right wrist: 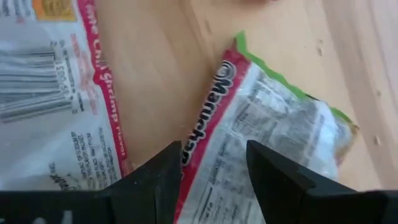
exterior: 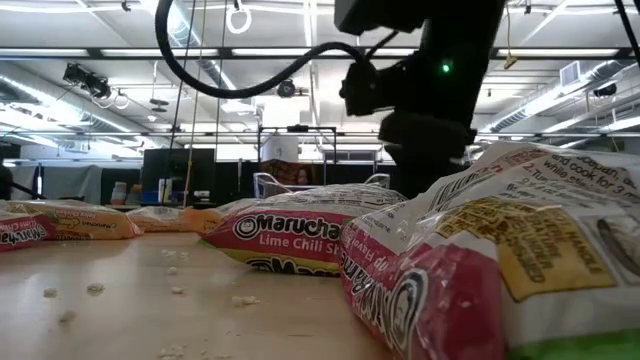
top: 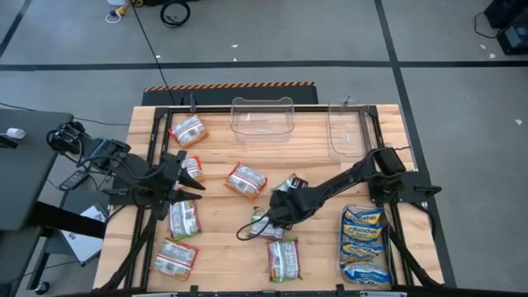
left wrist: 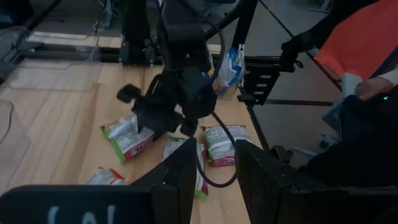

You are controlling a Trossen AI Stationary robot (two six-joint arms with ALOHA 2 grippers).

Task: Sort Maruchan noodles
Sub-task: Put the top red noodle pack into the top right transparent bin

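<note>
Right gripper point(right wrist: 208, 177) low over bench point(top: 322, 157), fingers spread astride edge of green-and-red noodle packet point(right wrist: 273, 130), likely lining up pinch. Sorted blue packets point(top: 364, 235) stacked just right of it. Left gripper point(top: 191, 176) spread, idle well left of it.

The right arm point(top: 330, 188) covers part of a green-and-white packet point(top: 266, 224); bin contents unreadable.

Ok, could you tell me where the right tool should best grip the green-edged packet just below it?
Grip the green-edged packet across its red Maruchan long edge, coming straight down from above. It lies flat on the wood, and the open right tool straddles that edge.
</note>
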